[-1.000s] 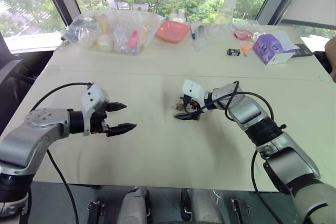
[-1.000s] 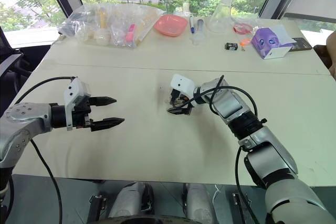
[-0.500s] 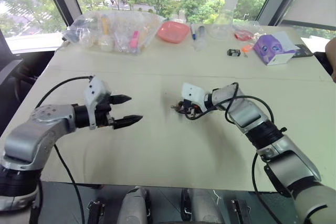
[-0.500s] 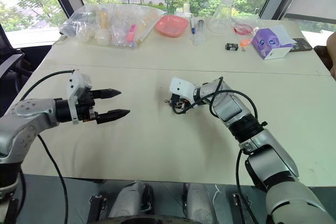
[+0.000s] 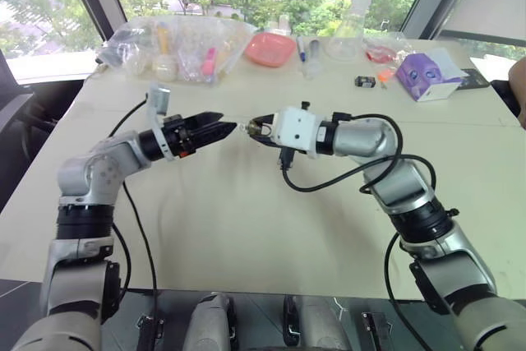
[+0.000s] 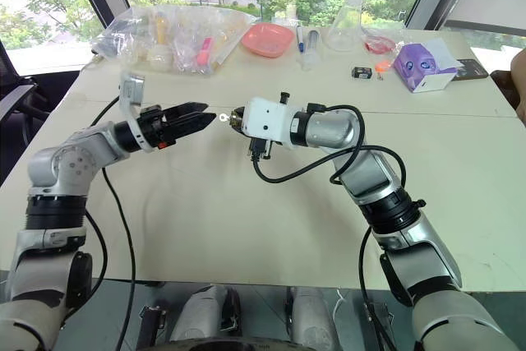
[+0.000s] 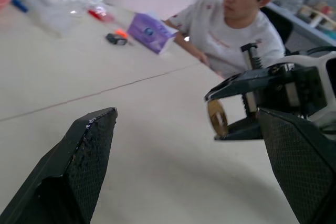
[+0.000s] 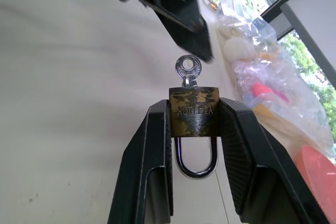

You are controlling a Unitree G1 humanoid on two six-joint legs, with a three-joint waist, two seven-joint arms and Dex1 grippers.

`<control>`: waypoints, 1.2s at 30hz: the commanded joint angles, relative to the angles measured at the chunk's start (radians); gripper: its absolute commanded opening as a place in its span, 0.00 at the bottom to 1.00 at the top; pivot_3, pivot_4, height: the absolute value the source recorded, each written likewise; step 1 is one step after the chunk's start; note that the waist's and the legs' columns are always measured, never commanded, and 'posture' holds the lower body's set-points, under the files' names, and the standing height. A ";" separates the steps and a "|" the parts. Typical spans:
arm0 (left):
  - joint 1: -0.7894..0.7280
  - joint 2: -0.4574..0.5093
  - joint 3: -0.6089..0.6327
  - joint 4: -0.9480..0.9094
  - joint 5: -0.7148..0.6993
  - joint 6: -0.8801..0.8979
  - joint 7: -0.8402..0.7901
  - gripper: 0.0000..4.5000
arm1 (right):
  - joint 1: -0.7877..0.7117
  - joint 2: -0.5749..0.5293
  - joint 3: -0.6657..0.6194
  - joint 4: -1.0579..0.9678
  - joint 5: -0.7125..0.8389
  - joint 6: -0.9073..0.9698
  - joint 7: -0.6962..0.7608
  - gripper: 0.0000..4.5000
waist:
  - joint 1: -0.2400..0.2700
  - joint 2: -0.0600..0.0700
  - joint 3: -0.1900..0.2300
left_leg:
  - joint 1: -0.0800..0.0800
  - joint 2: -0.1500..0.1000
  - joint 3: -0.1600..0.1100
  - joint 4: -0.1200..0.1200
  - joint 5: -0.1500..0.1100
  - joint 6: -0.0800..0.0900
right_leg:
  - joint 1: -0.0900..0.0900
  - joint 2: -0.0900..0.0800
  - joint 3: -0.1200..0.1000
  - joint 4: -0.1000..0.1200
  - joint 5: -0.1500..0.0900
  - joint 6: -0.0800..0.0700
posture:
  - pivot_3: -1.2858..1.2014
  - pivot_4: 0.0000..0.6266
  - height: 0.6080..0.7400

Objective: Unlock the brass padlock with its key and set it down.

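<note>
The left gripper point(image 5: 220, 129) hangs above the pale table point(image 5: 246, 228) with its black jaws spread and empty, tips aimed at the right gripper point(image 8: 193, 124) just beside it. That one's jaws are pinching the small yellowish-brass padlock point(image 8: 193, 110) by its sides, held clear of the table, silvery shackle still seated. The thin silvery key point(image 8: 187, 70) already sits in the keyway, its round head pointing toward the left jaws. Judging by this, pickup and insertion are done; gripping and turning the key, freeing the shackle and setting the lock down are left.
</note>
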 commanded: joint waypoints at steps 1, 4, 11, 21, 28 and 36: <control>-0.021 0.000 -0.013 0.000 0.014 -0.018 -0.043 0.93 | -0.002 0.004 -0.014 -0.057 -0.015 0.004 -0.015 0.15 | -0.004 0.000 0.000 | 0.000 0.000 0.000 0.000 0.000 0.000 | 0.000 0.000 0.000 0.000 0.000 0.000 | 0.52 0.24 1.00; -0.023 -0.004 -0.018 0.002 0.024 -0.021 -0.052 0.69 | 0.002 0.007 -0.015 -0.067 -0.022 0.012 -0.019 0.15 | -0.004 0.000 0.000 | 0.000 0.000 0.000 0.000 0.001 -0.001 | 0.000 0.000 0.000 0.001 0.000 0.000 | 0.52 0.24 1.00; -0.033 -0.017 -0.021 0.009 0.039 -0.028 -0.057 0.09 | 0.006 0.010 -0.017 -0.080 -0.028 0.021 -0.022 0.15 | -0.002 0.000 0.000 | 0.000 0.000 0.000 0.000 0.001 -0.001 | 0.000 0.000 0.000 0.001 0.000 0.000 | 0.52 0.24 1.00; -0.019 -0.007 -0.052 -0.010 0.104 -0.087 -0.086 0.04 | 0.004 0.012 -0.016 -0.084 -0.026 0.026 -0.017 0.15 | -0.002 0.000 0.000 | 0.000 0.000 -0.001 0.000 0.001 -0.001 | 0.000 0.000 0.000 0.001 0.000 0.000 | 0.52 0.24 1.00; 0.023 0.061 -0.192 -0.019 0.354 -0.415 -0.153 0.04 | 0.005 0.014 -0.022 -0.082 -0.022 0.034 -0.012 0.15 | -0.001 0.000 0.000 | 0.000 0.000 0.000 0.000 0.001 -0.001 | 0.000 0.000 0.000 0.001 0.000 0.000 | 0.52 0.24 1.00; -0.001 0.038 -0.198 0.042 0.485 -0.736 -0.125 0.04 | -0.001 0.017 -0.023 -0.071 -0.019 0.033 -0.012 0.15 | 0.000 0.000 0.000 | 0.000 0.000 0.000 0.000 0.001 -0.001 | 0.000 0.000 0.000 0.001 0.000 0.000 | 0.52 0.24 1.00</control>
